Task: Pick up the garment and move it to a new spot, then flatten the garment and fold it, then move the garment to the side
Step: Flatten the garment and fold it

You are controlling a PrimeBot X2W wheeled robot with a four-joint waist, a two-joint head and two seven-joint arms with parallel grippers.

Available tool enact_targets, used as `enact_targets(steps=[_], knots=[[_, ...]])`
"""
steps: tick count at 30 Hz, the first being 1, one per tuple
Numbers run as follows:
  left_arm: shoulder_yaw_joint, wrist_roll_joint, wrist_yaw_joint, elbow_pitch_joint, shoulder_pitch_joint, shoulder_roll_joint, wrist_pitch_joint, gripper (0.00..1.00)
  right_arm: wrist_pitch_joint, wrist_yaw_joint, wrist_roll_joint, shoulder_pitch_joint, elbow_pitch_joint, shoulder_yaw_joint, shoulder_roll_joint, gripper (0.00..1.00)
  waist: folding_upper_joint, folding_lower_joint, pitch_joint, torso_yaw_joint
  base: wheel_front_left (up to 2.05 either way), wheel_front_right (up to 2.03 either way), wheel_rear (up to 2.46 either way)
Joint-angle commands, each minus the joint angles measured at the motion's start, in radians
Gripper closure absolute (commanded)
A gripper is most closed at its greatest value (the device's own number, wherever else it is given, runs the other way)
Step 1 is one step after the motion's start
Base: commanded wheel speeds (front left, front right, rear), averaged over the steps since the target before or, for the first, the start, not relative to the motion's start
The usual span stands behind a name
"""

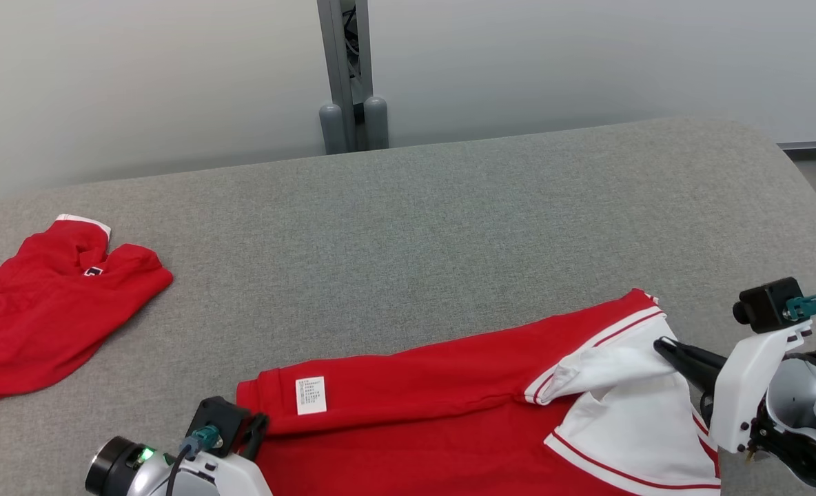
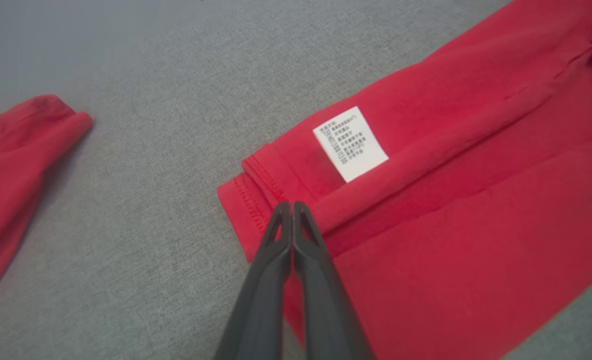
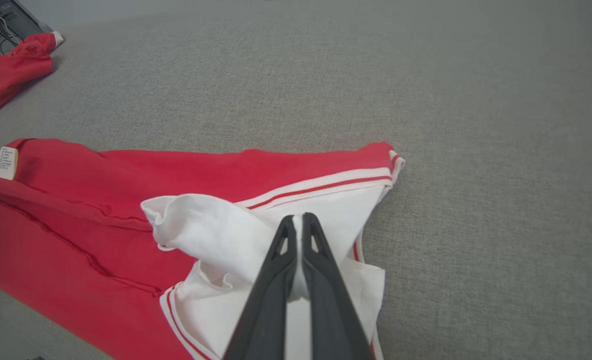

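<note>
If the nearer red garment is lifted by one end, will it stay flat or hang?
Probably hangs limp: the garment lies in soft folds. Likely light, as the cloth looks thin. Its white part bunches at the right pincer, so it may sag unevenly.

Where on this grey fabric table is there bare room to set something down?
The bare patch of the grey fabric table runs from the crumpled red garment at left to the far right end, behind the red and white garment. The near edge is crowded: that garment plus the left gripper and right gripper.
</note>
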Motion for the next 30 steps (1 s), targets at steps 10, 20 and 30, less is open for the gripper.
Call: enact_targets(steps=[10, 20, 30], knots=[[-0.009, -0.026, 0.01, -0.048, 0.041, 0.027, 0.065, 1.0, 0.105, 0.0, 0.041, 0.066, -0.056, -0.041, -0.018, 1.0, 0.0, 0.0, -0.002, 0.003, 0.0, 0.0, 0.0], [-0.015, -0.025, 0.025, -0.059, 0.052, 0.037, 0.079, 0.0, 0.22, 0.0, 0.075, 0.13, -0.069, -0.103, 0.001, 0.0, 0.0, 0.0, -0.006, 0.002, 0.0, 0.0, 0.0], [0.024, -0.015, 0.081, -0.075, 0.026, 0.019, 0.016, 0.0, 0.254, 0.0, 0.011, 0.143, -0.091, -0.229, 0.006, 0.0, 0.0, 0.0, -0.025, -0.006, 0.0, 0.0, 0.0]])
